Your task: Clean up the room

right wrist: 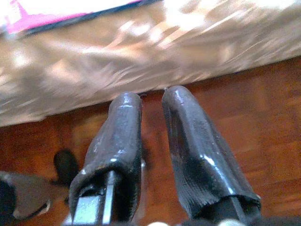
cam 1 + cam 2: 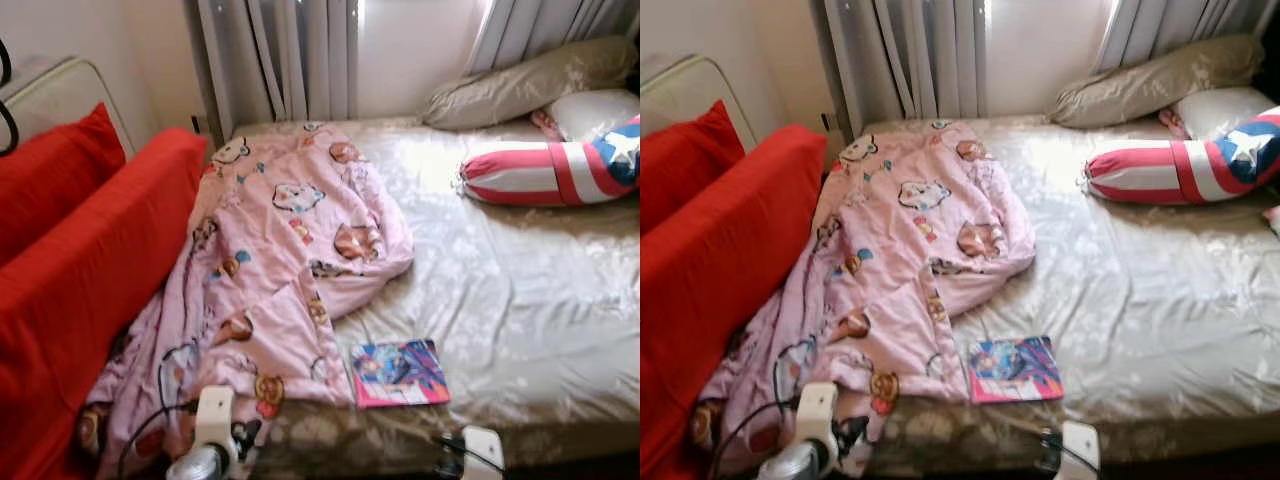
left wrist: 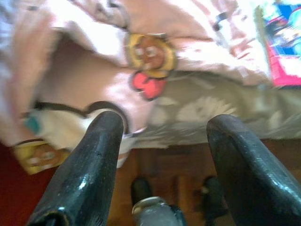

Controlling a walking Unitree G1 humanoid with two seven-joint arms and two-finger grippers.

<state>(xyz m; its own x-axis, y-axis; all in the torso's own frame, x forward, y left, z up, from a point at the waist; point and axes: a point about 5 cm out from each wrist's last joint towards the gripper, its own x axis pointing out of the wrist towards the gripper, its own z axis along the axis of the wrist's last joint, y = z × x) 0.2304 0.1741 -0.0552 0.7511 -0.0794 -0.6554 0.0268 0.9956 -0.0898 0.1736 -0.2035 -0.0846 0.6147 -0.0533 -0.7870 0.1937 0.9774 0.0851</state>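
A crumpled pink blanket [image 2: 280, 260] with cartoon prints lies across the left half of the bed and hangs over its front edge. A colourful book [image 2: 400, 372] lies flat on the beige sheet [image 2: 520, 300] near the front edge, just right of the blanket. My left gripper [image 3: 164, 127] is open, low in front of the bed, with the blanket's hanging edge [image 3: 150, 61] beyond its fingers. My right gripper [image 1: 151, 96] is shut with nothing in it, below the mattress edge [image 1: 141, 56] and over the wooden floor. Both wrists [image 2: 210, 440] show at the bottom of the head views.
A red sofa [image 2: 80, 260] presses against the bed's left side. A red, white and blue star bolster [image 2: 560, 172], a beige pillow [image 2: 530, 85] and a white pillow [image 2: 590, 110] lie at the back right. Grey curtains [image 2: 280, 60] hang behind. Wooden floor [image 1: 263, 117] runs along the bed's front.
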